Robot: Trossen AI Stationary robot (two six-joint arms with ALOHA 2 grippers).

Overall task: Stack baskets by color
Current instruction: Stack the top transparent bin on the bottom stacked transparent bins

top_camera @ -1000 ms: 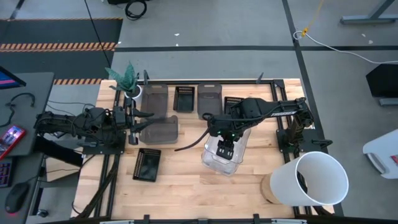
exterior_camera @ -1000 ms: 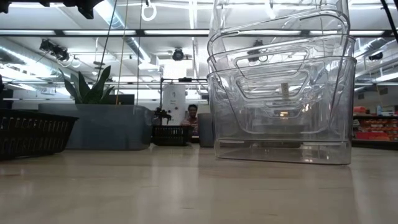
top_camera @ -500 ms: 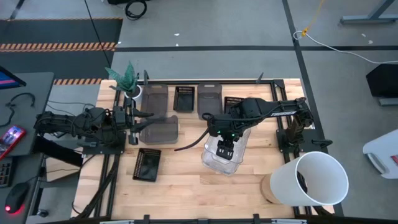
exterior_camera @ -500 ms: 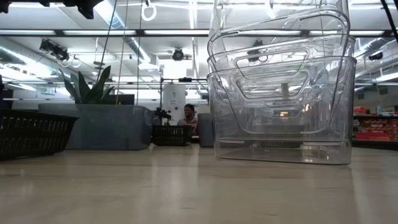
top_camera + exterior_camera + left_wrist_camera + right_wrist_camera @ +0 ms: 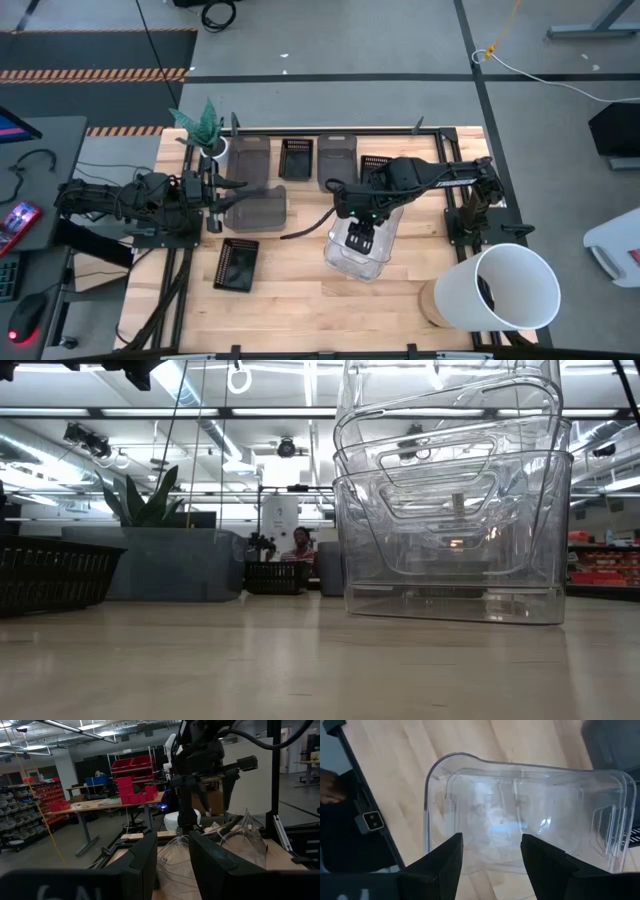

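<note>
A nested stack of clear baskets (image 5: 356, 252) (image 5: 452, 530) stands with its bottom on the table's middle right. My right gripper (image 5: 361, 236) (image 5: 490, 854) hangs open over the stack's inside, fingers pointing down and touching nothing. Three smoky grey baskets (image 5: 256, 208) (image 5: 250, 155) (image 5: 337, 160) and three black slotted baskets (image 5: 237, 264) (image 5: 296, 157) (image 5: 375, 165) rest apart on the table. My left gripper (image 5: 238, 186) (image 5: 173, 860) waits open at the table's left, level, above the grey basket's far edge.
A big white bucket (image 5: 510, 286) stands at the near right corner. A small white pot with a green plant (image 5: 208, 135) sits at the far left corner. Bare wood lies near the front edge (image 5: 320, 300). A person (image 5: 300, 546) shows in the room behind.
</note>
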